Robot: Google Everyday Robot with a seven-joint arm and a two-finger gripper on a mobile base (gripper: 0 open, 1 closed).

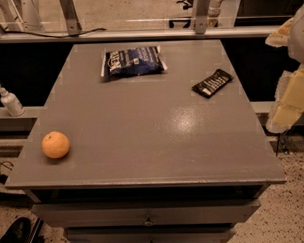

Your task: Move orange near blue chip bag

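Camera view shows the orange (56, 145) at the near left corner of the desk (157, 133), the blue chip bag (133, 61) far across. Off the right edge hangs the claw (290, 101) (open or closed, I cannot tell); best approach the fruit from above, centred.

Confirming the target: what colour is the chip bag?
Chip bag: dark blue, white lettering, camera view; gripper at the picture's right edge.

Orange (56, 145) front-left, chip bag (133, 61) behind — gripper (290, 101) (apart) far right
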